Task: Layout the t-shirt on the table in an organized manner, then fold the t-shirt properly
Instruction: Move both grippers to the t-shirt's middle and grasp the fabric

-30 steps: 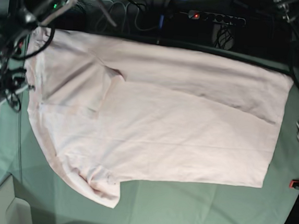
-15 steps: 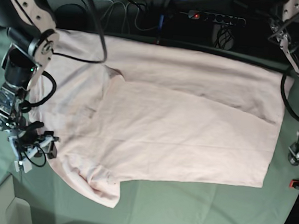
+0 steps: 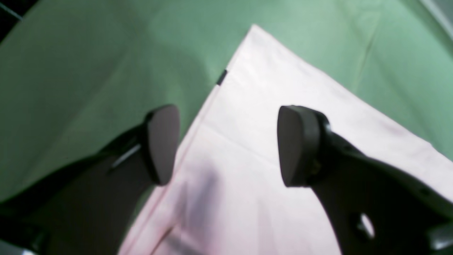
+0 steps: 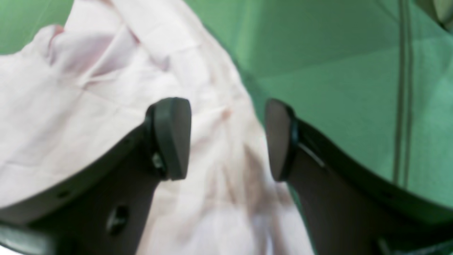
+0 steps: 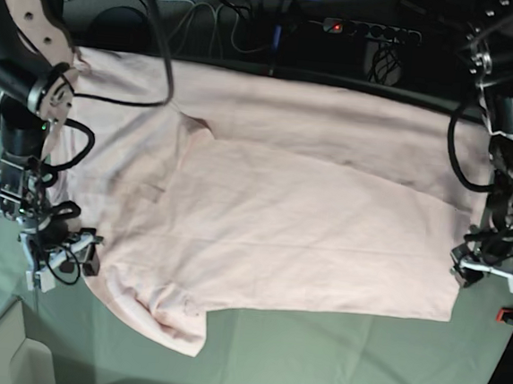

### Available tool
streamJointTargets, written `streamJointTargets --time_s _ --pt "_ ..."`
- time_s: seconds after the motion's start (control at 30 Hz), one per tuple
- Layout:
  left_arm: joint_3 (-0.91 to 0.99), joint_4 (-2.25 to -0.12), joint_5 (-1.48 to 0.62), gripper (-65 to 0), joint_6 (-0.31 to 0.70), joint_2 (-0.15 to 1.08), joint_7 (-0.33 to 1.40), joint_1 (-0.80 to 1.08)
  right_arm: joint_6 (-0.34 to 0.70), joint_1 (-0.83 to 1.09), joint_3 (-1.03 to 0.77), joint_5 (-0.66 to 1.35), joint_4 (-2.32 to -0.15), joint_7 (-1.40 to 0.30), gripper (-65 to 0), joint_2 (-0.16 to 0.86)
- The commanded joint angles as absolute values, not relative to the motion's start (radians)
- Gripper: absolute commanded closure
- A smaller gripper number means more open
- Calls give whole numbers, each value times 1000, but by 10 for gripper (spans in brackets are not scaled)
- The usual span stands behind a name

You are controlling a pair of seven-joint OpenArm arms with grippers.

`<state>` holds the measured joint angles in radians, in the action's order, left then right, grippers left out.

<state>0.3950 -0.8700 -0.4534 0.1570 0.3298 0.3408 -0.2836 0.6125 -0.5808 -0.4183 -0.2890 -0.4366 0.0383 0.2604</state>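
From the base view, my right gripper [image 5: 60, 260] sits at nine o'clock, jaws apart and gripping nothing, over the t-shirt's [image 5: 273, 211] rumpled shoulder edge. The pink t-shirt lies spread plain-side up across the middle of the table [image 5: 332, 360]. At three o'clock my left gripper [image 5: 493, 267] hangs released, straddling the hem corner above the green cloth.

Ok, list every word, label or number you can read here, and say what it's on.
None can be read.
t-shirt: plain pink side up, no lettering in view.
Small dark tag at the shirt's edge: too blurred to tell if it carries text.
Power strip behind the table: any markings are too small to read.
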Motion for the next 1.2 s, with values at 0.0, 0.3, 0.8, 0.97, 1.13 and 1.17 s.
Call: streamJointTargets --time_s 0.0,0.3,0.8,0.97,1.13,1.17 --pt "389 -858 -461 -419 165 346 302 -312 608 -608 -414 -275 -450 64 -336 271" --pt "277 -719 -461 -419 165 360 188 -374 351 -605 -343 -275 -440 65 -336 269" --pt "64 -403 -461 -419 165 384 -24 -544 348 -605 -343 -274 -309 65 -313 268" --pt "-33 -246 -461 -419 165 386 -104 -639 348 -605 -343 -274 -309 65 -169 268" --pt "-105 -145 -461 -419 165 386 -151 -673 348 -605 -343 -274 -309 65 -47 268" --pt "-113 -145 -461 -419 163 386 -157 -671 348 -605 -343 -274 -309 65 -40 269"
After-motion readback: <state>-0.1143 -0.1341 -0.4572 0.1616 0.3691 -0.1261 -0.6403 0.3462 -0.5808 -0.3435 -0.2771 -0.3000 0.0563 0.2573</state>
